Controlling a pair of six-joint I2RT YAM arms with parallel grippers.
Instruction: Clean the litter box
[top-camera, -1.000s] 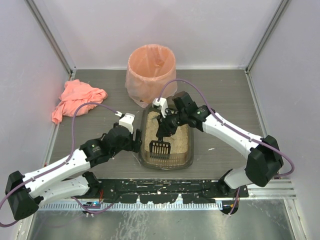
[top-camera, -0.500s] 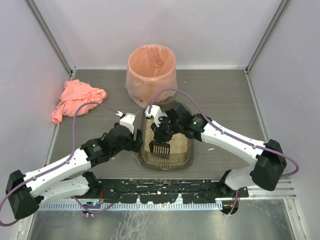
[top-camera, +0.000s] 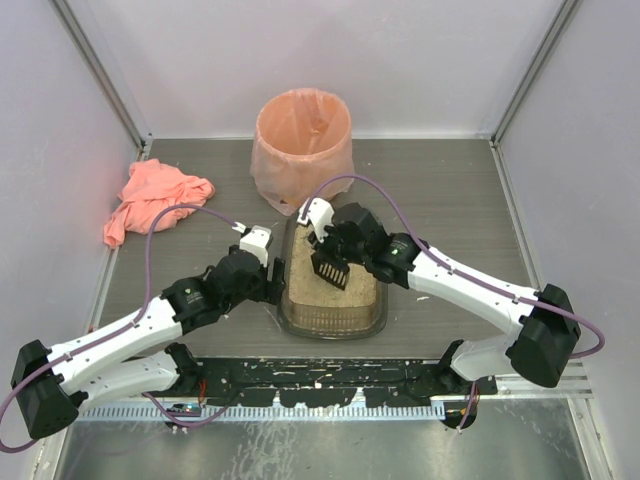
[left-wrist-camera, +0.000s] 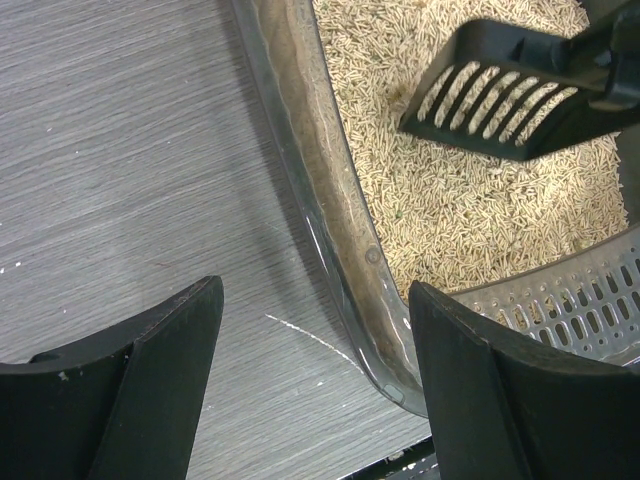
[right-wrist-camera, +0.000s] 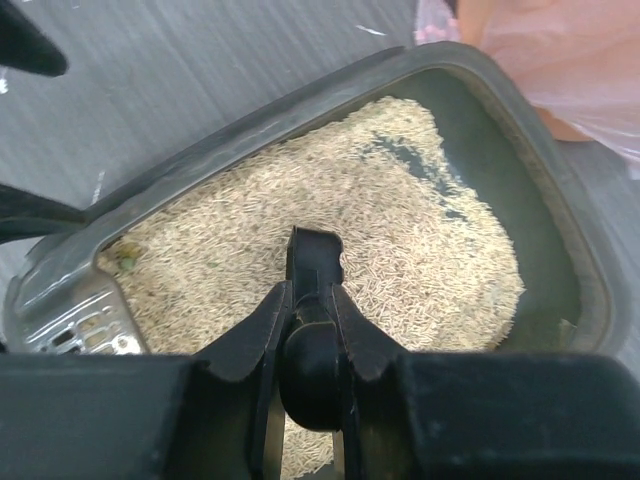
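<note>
— So, where is the litter box (top-camera: 333, 328), and how far is the cleaning?
— It sits mid-table, just in front of the bin (top-camera: 302, 140). Granules fill it and a few greenish bits remain. The scoop (top-camera: 330, 267) looks empty, so much is left, I judge.
— And the arms?
— The right gripper (right-wrist-camera: 312, 305) is clamped on the scoop's handle, above the granules. The left gripper (left-wrist-camera: 315, 300), fingers apart, straddles the box's left wall.

Right gripper (top-camera: 335, 252) clamped on the black slotted scoop (top-camera: 329, 269), scoop head at the litter (top-camera: 340, 300) in the far half of the litter box (top-camera: 382, 303). Left gripper (top-camera: 275, 290) sits at the box's left rim, jaws not readable from here. Peach-bagged bin (top-camera: 300, 165) just behind the box; pink cloth (top-camera: 152, 200) far left on the table (top-camera: 450, 190).
</note>
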